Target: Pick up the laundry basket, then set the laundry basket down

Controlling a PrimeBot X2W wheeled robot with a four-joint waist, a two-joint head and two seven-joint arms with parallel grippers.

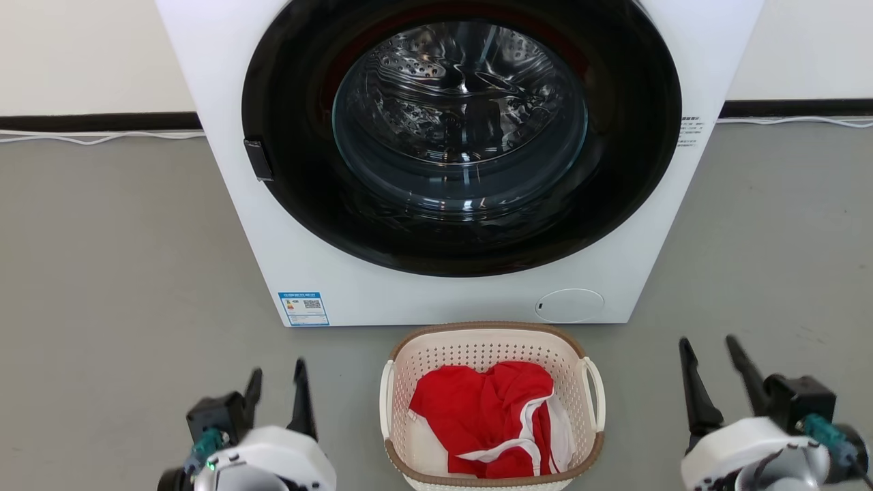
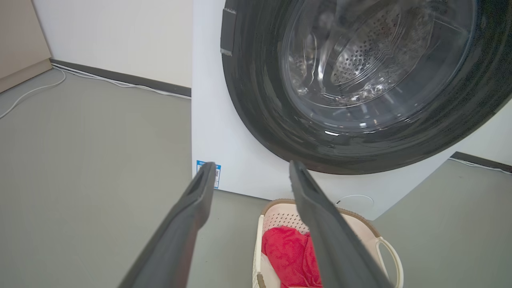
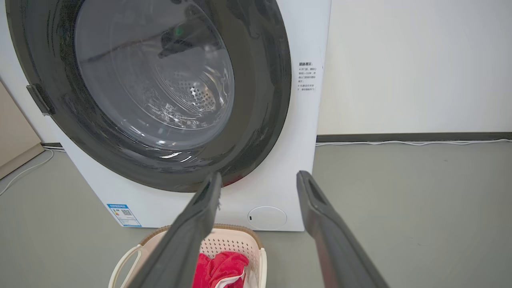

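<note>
Seen from the robot's head, one laundry basket (image 1: 487, 352) sits on the grey floor (image 1: 116, 273) just in front of one white front-loading washer (image 1: 382, 286), whose single round dark-rimmed door (image 1: 460, 129) is closed over a steel drum. The cream perforated basket has a brown woven-look rim and two white loop handles, one on its left side (image 1: 386, 399) and one on its right (image 1: 595, 392), and holds one crumpled red garment with white trim (image 1: 487, 416). On the washer's lower front panel are a blue label (image 1: 303, 308) at the left and a round white cover (image 1: 569, 305) at the right. A white cable (image 1: 95, 138) runs along the dark baseboard behind the machine. Two end effectors frame the basket: the left end effector (image 1: 278, 368) is off the basket's left side and the right end effector (image 1: 708, 341) off its right, each with its two dark fingers spread apart and gripping nothing. Neither touches the basket. A strip of bare floor lies between each one and the nearer handle, and both sets of fingers point toward the washer.
</note>
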